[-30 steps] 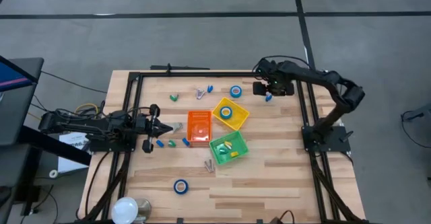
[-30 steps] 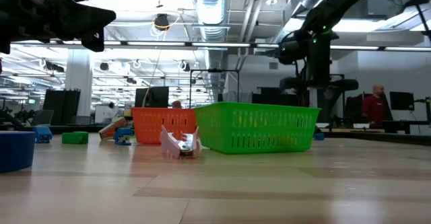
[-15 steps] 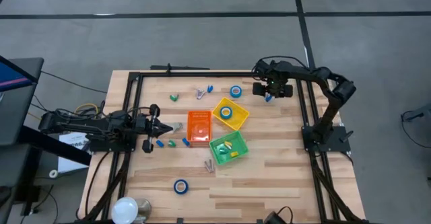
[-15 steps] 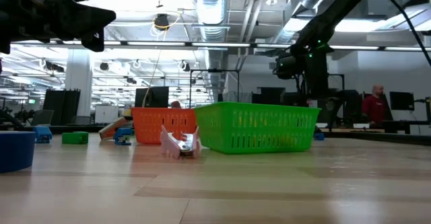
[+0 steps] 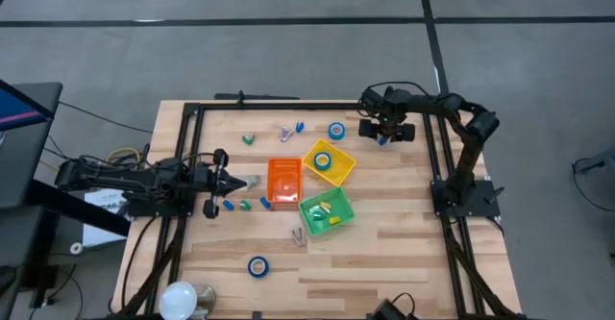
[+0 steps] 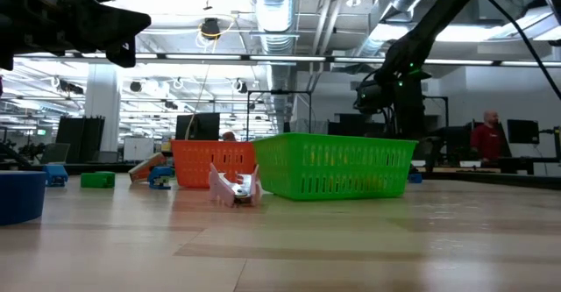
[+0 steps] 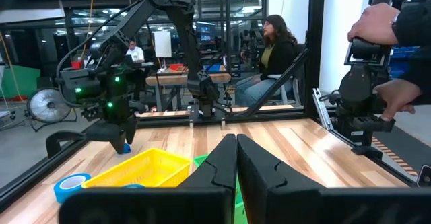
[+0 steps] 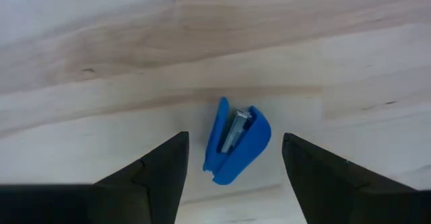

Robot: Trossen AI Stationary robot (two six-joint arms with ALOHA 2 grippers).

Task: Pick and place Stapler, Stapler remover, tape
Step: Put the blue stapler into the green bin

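Note:
A small blue stapler (image 8: 237,140) lies on its side on the wood near the table's far right (image 5: 383,139). My right gripper (image 8: 234,137) points down over it, open, one finger on each side of it and clear of it. My left gripper (image 5: 233,179) waits shut and level at the table's left edge. One roll of blue tape (image 5: 336,130) lies left of the right gripper, another (image 5: 258,266) lies near the front, and a third (image 5: 323,160) sits in the yellow bin (image 5: 342,170). A silvery stapler remover lies in front of the green bin (image 5: 315,220).
An orange bin (image 5: 284,191) stands beside the yellow and green ones at mid-table. Small blue and green staplers (image 5: 229,205) lie near the left gripper, and others (image 5: 248,139) at the far side. A black frame rail (image 5: 440,157) runs close by the right gripper. People show beyond the table.
My right gripper has sunk straight down toward the blue stapler at the far right and rolled a little about its own axis; its fingers stay open. The stapler has not moved.

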